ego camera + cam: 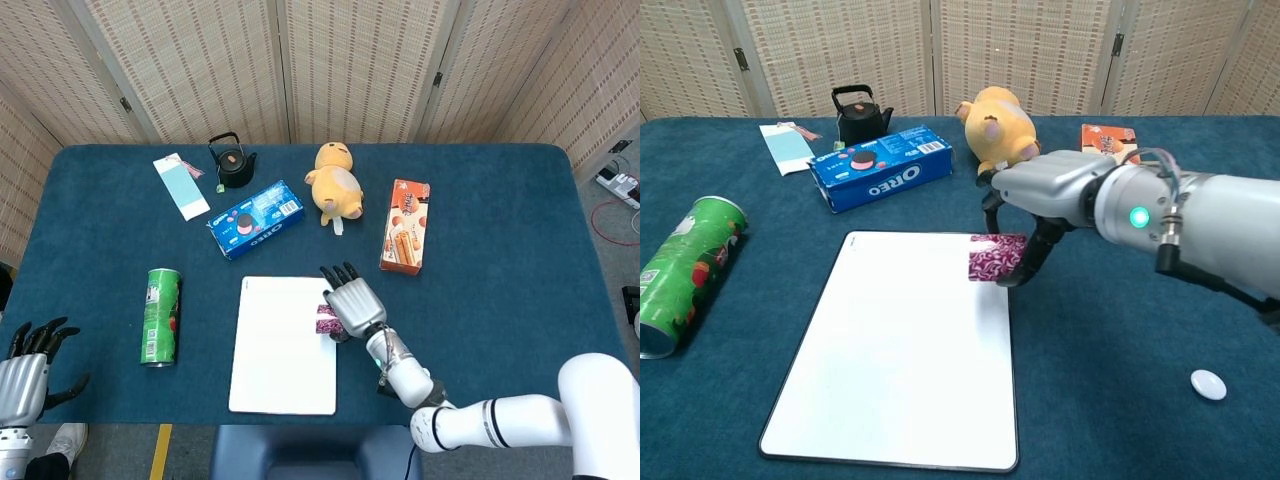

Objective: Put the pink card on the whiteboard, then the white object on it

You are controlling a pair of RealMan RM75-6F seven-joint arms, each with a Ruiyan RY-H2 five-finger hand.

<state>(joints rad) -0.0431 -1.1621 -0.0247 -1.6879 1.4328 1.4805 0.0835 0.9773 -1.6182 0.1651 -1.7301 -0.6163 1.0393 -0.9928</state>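
Our right hand (1040,205) holds the pink card (996,257) above the right edge of the whiteboard (880,370). In the chest view the fingers (1032,255) curl down around the card and grip it on its right side, so the card is held roughly flat, lifted off the board. In the head view the same hand (352,302) covers the board's right edge (270,350), with the card (325,319) showing at its left side.

The white object (1208,384) lies on the blue desk (1110,400) at the lower right of the chest view, well apart from the whiteboard and from our right hand. We cannot find it in the head view, where our arm covers that spot.

Our left hand (25,365) shows only in the head view, at the lower left corner beside the desk edge. Its fingers are spread apart and hold nothing.

Behind the whiteboard lie a blue cookie box (880,167), a black kettle (860,117), a pale blue card (786,147) and a yellow plush (1002,132). An orange box (404,239) lies to the right of the plush, partly hidden behind our right hand in the chest view. A green can (685,272) lies on its side left of the whiteboard.
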